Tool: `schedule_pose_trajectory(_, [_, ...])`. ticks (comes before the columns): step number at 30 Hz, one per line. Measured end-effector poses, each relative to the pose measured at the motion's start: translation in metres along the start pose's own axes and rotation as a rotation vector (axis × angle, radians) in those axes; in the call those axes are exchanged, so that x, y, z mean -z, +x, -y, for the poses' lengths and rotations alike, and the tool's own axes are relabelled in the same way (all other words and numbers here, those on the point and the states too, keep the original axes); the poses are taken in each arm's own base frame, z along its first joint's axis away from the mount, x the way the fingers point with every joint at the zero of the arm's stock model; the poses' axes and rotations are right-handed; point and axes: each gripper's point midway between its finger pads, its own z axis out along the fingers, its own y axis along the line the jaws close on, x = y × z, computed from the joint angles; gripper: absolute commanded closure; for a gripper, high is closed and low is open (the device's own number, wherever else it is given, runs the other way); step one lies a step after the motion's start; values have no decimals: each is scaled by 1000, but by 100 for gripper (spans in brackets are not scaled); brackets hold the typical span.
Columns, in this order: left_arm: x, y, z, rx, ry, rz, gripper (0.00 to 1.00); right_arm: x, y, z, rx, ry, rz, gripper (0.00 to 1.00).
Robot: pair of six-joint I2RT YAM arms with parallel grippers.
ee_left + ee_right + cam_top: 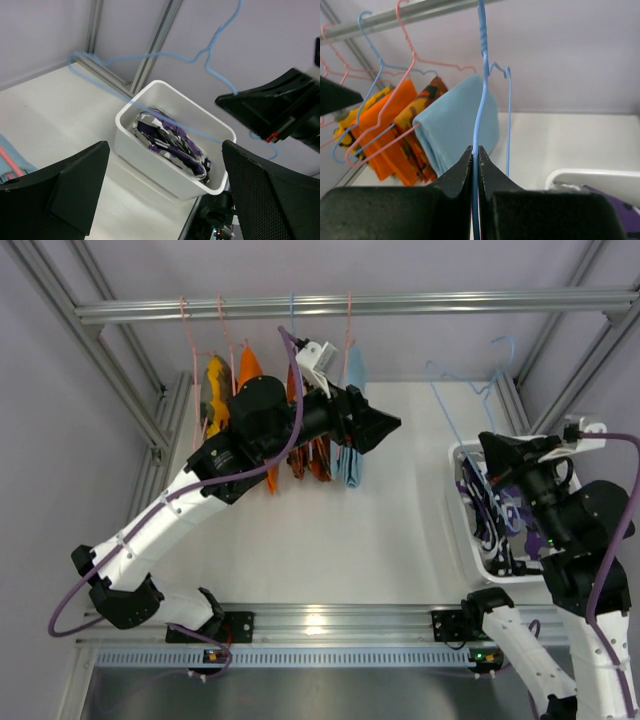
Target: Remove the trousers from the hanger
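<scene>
The trousers (172, 140), purple, white and grey, lie bunched inside a white bin (150, 160) at the table's right side. The light-blue wire hanger (482, 50) is held above the bin, and its lower wire crosses over the trousers. My right gripper (475, 150) is shut on the hanger's wire; in the top view the right gripper (490, 448) sits over the bin's far rim. My left gripper (165, 200) is open with nothing between its fingers. In the top view the left gripper (385, 425) hangs mid-table near the rack, pointing right toward the bin.
A rail (350, 306) at the back carries pink hangers (405, 45). On them hang orange patterned garments (390, 125) and a plain light-blue garment (460, 120). Metal frame posts (120, 370) stand at both sides.
</scene>
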Motion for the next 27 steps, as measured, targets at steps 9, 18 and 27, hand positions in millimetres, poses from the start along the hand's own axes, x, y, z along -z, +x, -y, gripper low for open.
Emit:
schedule_pose_trajectory(9, [-12,12,-15,-87,-39,-52,1,-19,-58,28,175,164,136,100])
schedule_pose_trajectory(18, [-12,8,-31,-114,-86,-65,1,-89,-61,104,216,254,45,100])
schedule_pose_trajectory(27, [5,-7,-90,-52,-233,-93,1,-131,-44,107,148,36,-7,100])
